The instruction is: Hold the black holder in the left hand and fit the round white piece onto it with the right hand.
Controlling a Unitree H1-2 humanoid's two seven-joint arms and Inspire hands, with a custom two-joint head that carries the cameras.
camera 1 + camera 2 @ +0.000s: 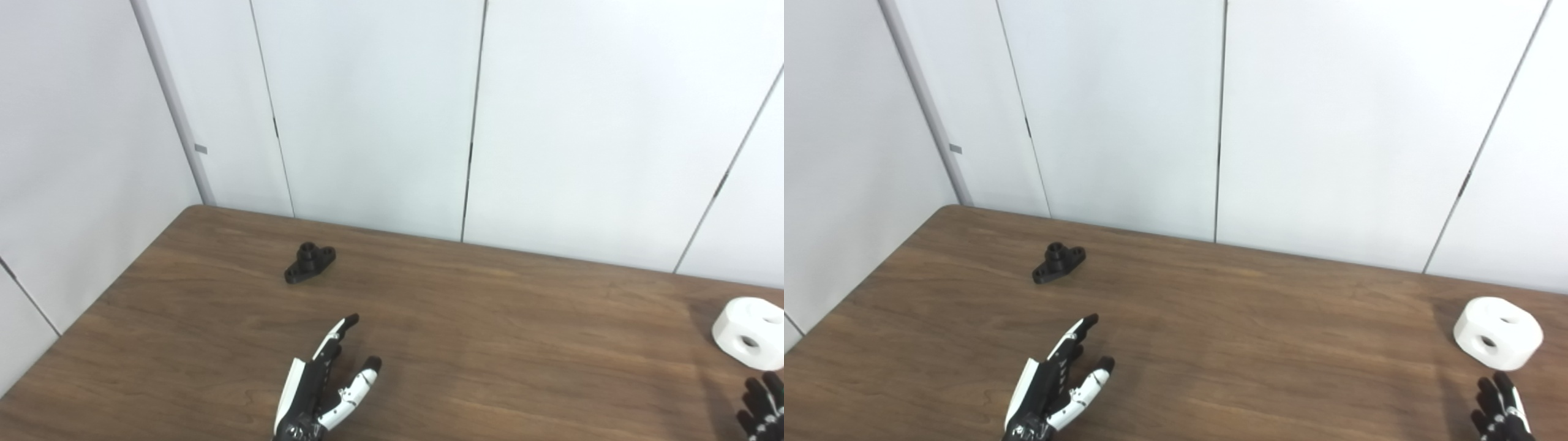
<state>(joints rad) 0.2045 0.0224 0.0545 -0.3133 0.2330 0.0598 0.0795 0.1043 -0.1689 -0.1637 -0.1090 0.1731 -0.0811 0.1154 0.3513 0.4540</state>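
The left hand (1053, 392), fingers spread and empty, should approach the small black plastic holder (1058, 262) from above, gripping its base, leaving its boss clear.

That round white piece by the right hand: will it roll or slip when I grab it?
The round white piece rests on a flat face on the table, so it probably won't roll unless tipped onto its curved side. It looks rigid and smooth, perhaps plastic, so it may slip a little between the fingers. The right hand is open just short of it.
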